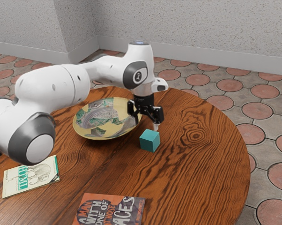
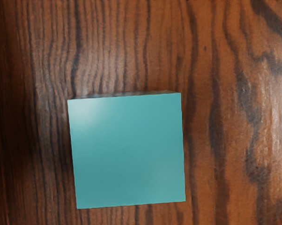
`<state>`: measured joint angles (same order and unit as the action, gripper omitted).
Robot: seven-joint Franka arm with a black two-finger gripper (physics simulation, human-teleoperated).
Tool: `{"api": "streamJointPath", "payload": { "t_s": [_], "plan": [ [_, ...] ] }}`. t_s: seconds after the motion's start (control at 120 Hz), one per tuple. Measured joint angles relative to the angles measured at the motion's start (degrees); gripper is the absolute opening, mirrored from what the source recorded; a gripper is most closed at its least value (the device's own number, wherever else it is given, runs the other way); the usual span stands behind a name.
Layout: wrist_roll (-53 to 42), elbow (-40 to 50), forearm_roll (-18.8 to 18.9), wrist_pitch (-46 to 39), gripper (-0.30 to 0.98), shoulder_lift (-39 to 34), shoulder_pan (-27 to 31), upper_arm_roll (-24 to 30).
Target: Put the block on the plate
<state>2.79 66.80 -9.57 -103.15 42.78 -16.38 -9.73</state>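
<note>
My black gripper (image 1: pixel 146 122) hangs just over the block in the exterior view, its two fingers spread apart with nothing held between them. The teal block (image 1: pixel 149 141) rests on the wooden table, right of the plate in that view. From the wrist camera, the top face of the block (image 2: pixel 128 151) is seen almost straight on, square and close below the hand. A wide, shallow patterned plate (image 1: pixel 83 127) sits beside the gripper, and no block is seen on it. The gripper partly overlaps the plate's edge in the exterior view.
The round wooden table (image 1: pixel 202 164) carries a red-and-dark book (image 1: pixel 108 210) at the exterior view's lower edge and a pale HTML book (image 1: pixel 31 176) at its lower left. The table's curved edge runs along the exterior view's right.
</note>
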Motion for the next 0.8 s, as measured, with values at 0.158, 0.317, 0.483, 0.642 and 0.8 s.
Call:
{"api": "streamJointPath", "payload": {
  "t_s": [0.158, 0.317, 0.483, 0.642, 0.8],
  "plan": [
    [0.2, -0.64, -0.49, -1.79, 0.69, 0.34, 0.06, -0.41],
    [0.22, -0.24, -0.79, -3.52, 0.69, 0.96, 0.3, -0.17],
    [0.26, 0.34, -1.24, -5.26, 0.69, 2.05, 0.6, 0.12],
    [0.28, 2.56, -1.68, -7.3, 0.69, 2.4, 1.76, 1.29],
    [0.3, 3.61, -1.81, -9.12, 0.69, 2.91, 2.42, 2.52]
  ]
}}
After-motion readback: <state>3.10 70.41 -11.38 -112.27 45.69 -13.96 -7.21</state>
